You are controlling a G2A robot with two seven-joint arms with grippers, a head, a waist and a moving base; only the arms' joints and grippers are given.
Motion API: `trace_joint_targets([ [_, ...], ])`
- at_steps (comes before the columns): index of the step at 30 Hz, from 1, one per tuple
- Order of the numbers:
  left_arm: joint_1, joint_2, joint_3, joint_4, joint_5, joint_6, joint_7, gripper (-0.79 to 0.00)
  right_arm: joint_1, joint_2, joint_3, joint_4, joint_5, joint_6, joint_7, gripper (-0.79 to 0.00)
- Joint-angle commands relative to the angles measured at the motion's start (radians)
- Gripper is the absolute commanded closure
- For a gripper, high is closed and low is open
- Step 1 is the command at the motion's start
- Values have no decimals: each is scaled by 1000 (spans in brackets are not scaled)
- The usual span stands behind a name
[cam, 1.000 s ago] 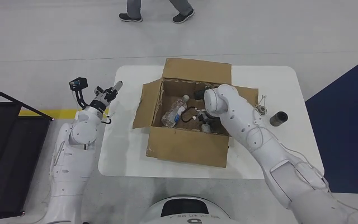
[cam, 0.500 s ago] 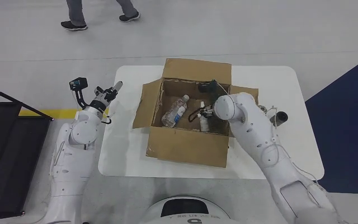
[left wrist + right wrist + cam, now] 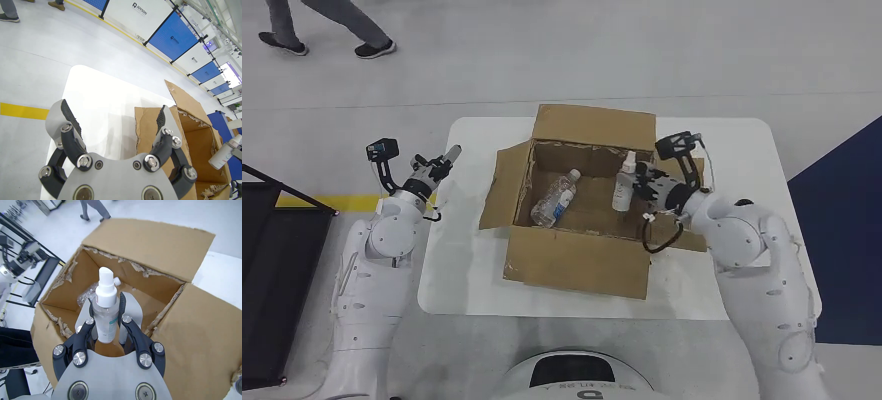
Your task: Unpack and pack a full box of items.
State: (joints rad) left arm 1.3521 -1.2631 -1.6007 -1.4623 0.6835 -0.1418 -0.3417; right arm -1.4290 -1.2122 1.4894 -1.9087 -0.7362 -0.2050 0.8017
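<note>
Unpacking is judged to be the step in hand. A spray bottle (image 3: 105,294) is pinched by its clear body in the right jaws and is held above the open box (image 3: 577,262), near its right wall. A plastic water bottle (image 3: 554,198) is seen lying inside the box. The left jaws are spread, grasping nothing, over the left edge of the surface (image 3: 467,250). Next, the spray bottle would need to be carried clear of the right flap and set on bare surface before release.
</note>
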Motion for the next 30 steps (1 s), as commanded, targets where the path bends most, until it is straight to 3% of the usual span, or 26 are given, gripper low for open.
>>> trace_joint_targets([
  [1,0,0,0,0,0,0,0,-785,-24,4,41,-5,38,-57,-44,0],
  [8,0,0,0,0,0,0,0,-785,-128,18,198,-18,124,-191,-194,0],
  [18,0,0,0,0,0,0,0,-785,-259,33,434,136,299,-393,-377,0],
  [21,0,0,0,0,0,0,0,-785,-266,38,447,196,342,-442,-365,0],
  [30,0,0,0,0,0,0,0,-785,-263,39,446,201,348,-446,-358,0],
])
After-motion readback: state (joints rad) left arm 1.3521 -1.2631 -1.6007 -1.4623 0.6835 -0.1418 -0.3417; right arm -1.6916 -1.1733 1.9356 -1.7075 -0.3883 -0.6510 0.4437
